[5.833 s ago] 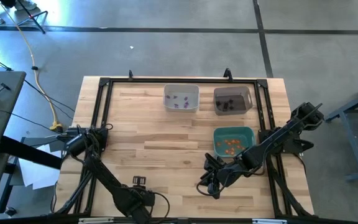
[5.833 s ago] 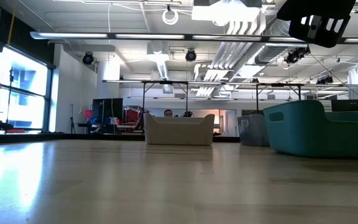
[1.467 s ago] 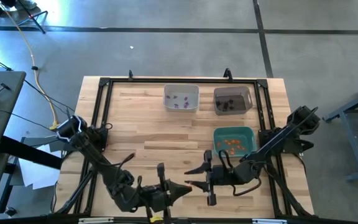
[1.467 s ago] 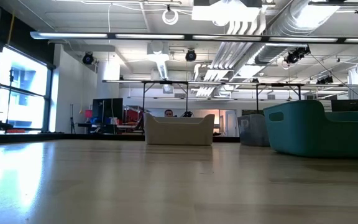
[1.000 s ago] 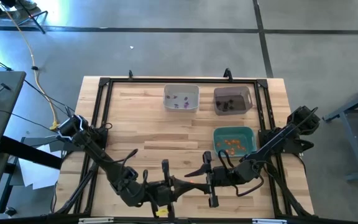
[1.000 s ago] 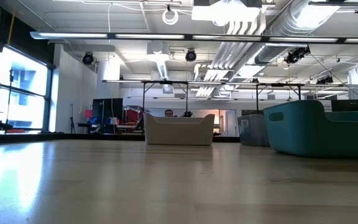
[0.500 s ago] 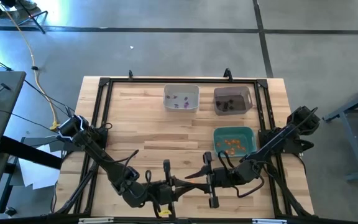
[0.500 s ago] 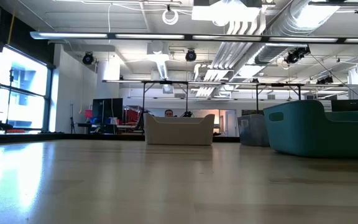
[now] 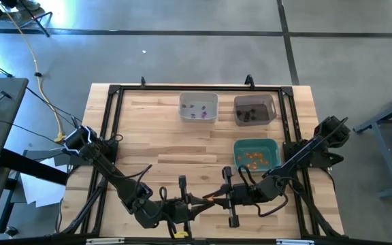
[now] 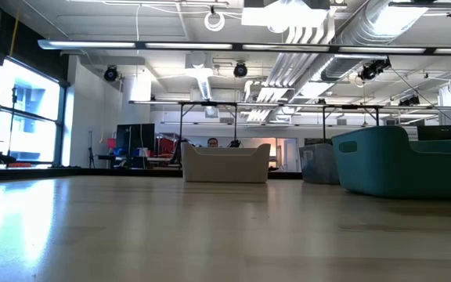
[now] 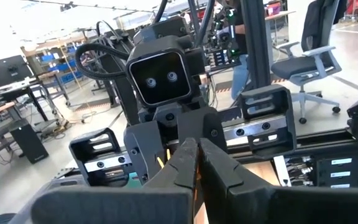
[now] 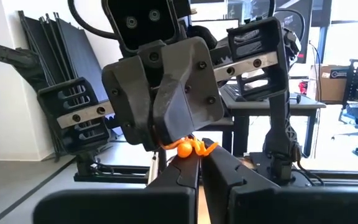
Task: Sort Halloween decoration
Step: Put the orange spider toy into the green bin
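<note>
We see the left tool (image 12: 166,118) and right tool (image 12: 199,163) meet tip to tip above the worktop (image 9: 182,143), both closed on one orange trinket (image 12: 190,148), apparently handing it over for sorting.

White (image 9: 198,107), grey (image 9: 254,109), teal bins (image 9: 256,154)

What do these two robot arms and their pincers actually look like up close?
Both arms are dark, jointed tubes with black cables looped along them. The left gripper has two chunky black angular fingers on a silvery smooth rail, with a boxy black camera housing showing two small round lenses above. The right gripper is built the same way.
</note>
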Robot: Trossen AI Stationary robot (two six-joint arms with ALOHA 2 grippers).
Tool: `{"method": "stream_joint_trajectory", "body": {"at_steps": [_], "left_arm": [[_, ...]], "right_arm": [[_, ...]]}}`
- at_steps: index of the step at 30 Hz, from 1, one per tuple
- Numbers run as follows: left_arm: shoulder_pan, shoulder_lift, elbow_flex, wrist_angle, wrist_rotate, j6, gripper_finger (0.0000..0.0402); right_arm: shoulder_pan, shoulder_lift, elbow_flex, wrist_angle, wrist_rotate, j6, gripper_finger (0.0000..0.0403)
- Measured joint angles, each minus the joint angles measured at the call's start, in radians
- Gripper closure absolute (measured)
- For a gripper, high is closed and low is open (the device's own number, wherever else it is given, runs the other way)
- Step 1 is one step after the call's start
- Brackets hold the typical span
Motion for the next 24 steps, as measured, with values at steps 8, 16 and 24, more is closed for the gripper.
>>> {"method": "stream_joint_trajectory", "body": {"at_steps": [8,16,24], "left_arm": [[-0.002,0.001,0.0,-0.004,-0.052,0.03,0.0355],[-0.003,0.001,0.0,-0.008,-0.055,0.056,0.0286],[-0.024,0.002,-0.001,-0.002,-0.075,0.199,0.0244]], "right_arm": [[-0.001,0.0,0.0,-0.004,0.013,0.011,0.0402],[-0.001,0.0,0.0,-0.005,0.048,0.024,0.0403],[0.0,-0.005,0.002,-0.031,0.102,0.053,0.0403]]}}
